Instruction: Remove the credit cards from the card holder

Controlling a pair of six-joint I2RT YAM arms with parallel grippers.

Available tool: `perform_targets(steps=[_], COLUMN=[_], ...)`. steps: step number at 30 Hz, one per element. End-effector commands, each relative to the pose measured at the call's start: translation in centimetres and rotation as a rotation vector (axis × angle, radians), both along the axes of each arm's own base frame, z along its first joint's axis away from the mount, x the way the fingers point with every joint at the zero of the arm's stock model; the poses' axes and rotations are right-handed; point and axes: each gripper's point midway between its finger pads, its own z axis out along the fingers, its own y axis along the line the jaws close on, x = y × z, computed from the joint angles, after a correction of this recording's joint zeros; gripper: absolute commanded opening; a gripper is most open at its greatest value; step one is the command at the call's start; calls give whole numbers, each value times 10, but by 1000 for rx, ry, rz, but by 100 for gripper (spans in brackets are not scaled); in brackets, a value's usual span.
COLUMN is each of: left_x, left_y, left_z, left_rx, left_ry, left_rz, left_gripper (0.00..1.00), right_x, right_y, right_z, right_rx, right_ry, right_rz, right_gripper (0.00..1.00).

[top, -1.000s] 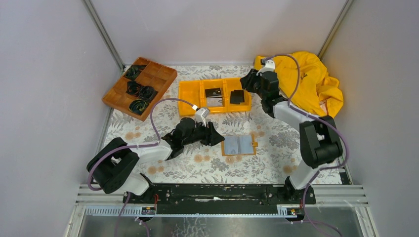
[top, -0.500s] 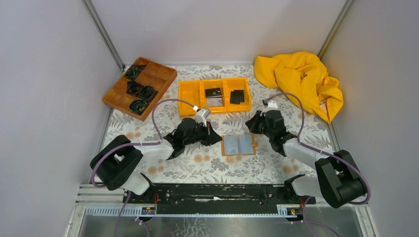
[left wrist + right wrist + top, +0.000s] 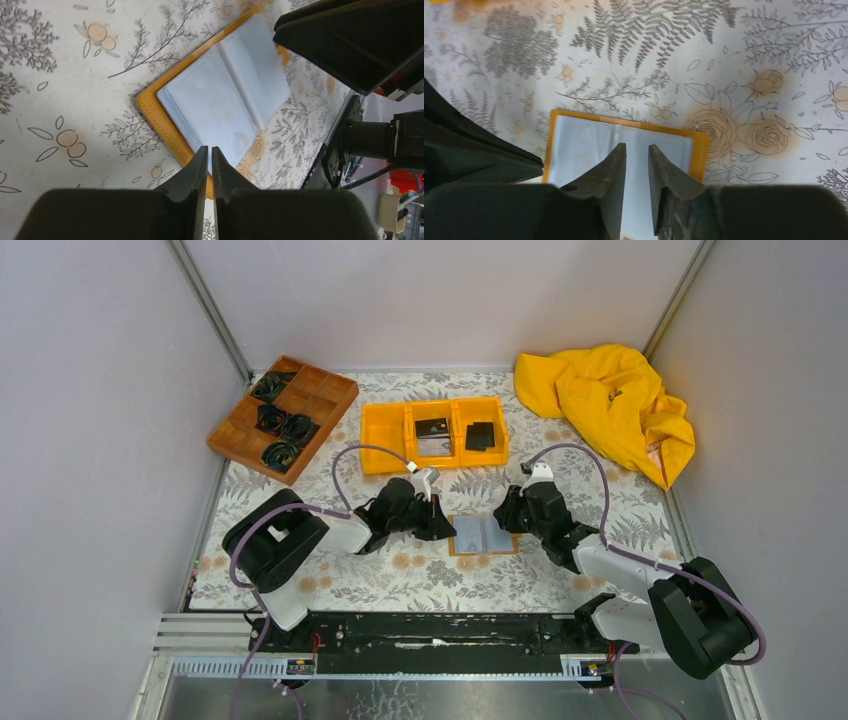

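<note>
Holder (image 3: 483, 535) open on worktop (image 3: 420, 580) between my left hand (image 3: 441, 522) and right hand (image 3: 507, 516), cards (image 3: 480, 436) in bin (image 3: 385, 427) behind, tray (image 3: 240, 435) far left, cloth (image 3: 610, 405) far right.

Both arms reach low from the desk's near edge toward its middle, wrists angled inward. The left hand (image 3: 210, 156) shows its fingers almost touching, nothing between them; the right hand (image 3: 637, 154) stands slightly parted, gripping nothing.

Stitched leathery card holder (image 3: 150, 107), glossy pockets
</note>
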Motion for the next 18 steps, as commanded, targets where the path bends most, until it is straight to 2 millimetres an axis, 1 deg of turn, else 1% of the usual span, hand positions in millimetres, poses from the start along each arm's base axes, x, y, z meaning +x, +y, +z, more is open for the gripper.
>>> perform_targets(steps=[1, 5, 10, 15, 18], left_x=[11, 14, 14, 14, 12], left_y=[-7, -4, -4, -6, -8], left_z=[4, -6, -10, -14, -16], left_rx=[-6, 45, 56, 70, 73], left_ry=[-4, 17, 22, 28, 32], left_rz=[16, 33, 31, 29, 18], left_gripper=[14, 15, 16, 16, 16], right_x=[10, 12, 13, 12, 12], right_y=[-11, -22, -34, -45, -45], right_z=[-4, -6, -4, -15, -18], right_rx=[-49, -72, -107, -171, -183], right_ry=[4, 10, -3, 54, 74], right_rz=[-78, -141, -195, -241, -237], right_gripper=[25, 12, 1, 0, 0])
